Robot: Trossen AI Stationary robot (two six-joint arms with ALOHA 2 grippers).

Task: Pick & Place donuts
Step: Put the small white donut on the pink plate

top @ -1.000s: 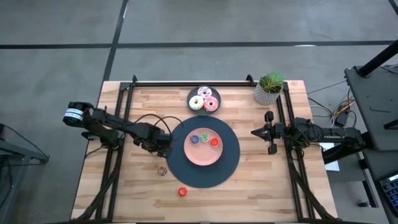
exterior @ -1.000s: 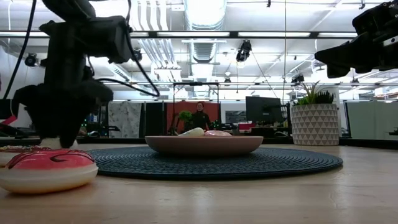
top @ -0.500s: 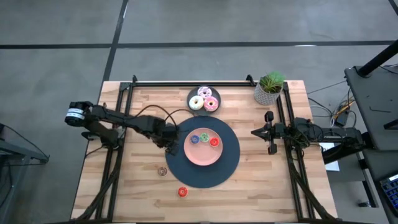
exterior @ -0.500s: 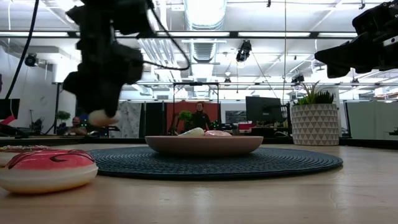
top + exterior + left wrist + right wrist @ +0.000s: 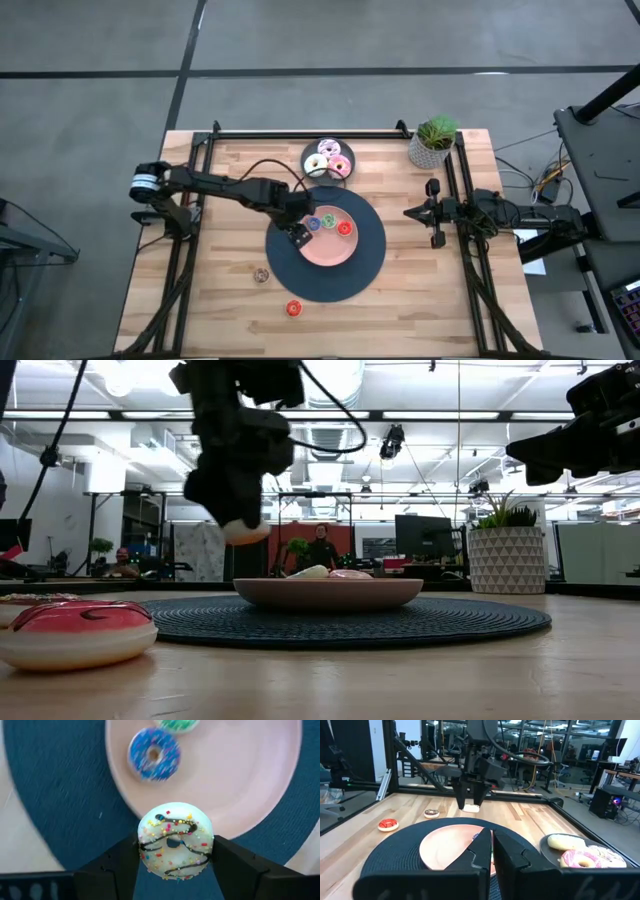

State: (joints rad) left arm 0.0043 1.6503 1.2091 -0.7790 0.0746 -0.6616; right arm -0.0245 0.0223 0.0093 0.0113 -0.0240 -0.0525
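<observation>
My left gripper [image 5: 298, 236] hangs over the left rim of the pink plate [image 5: 330, 252], shut on a small white donut with sprinkles and a dark drizzle [image 5: 175, 842]. A blue donut [image 5: 313, 223], a green one [image 5: 328, 220] and a red one [image 5: 344, 228] lie on the pink plate. Three larger donuts lie on the dark grey plate [image 5: 309, 151] at the far side. A brown donut [image 5: 261, 274] and a red donut [image 5: 293, 309] lie on the bare wood. My right gripper [image 5: 408, 212] waits shut at the table's right side. My left gripper pinches the white donut by two opposite sides of its outer rim [image 5: 143, 845] between its two fingers. The fingers come from above, pointing steeply down. The donut is at the fingertips [image 5: 245, 532], its iced face up, lifted clear above the mat and the plate's rim.
The pink plate sits on a round dark woven mat [image 5: 372, 265] in the middle of the table. A potted plant [image 5: 432, 142] stands at the far right corner. Black rails run along the table's left, right and far edges.
My left gripper has risen from the wood left of the mat and gone toward the table's right, up to the pink plate's rim, rolling its wrist on the way. The white donut went with it and now hangs clear of the table.
</observation>
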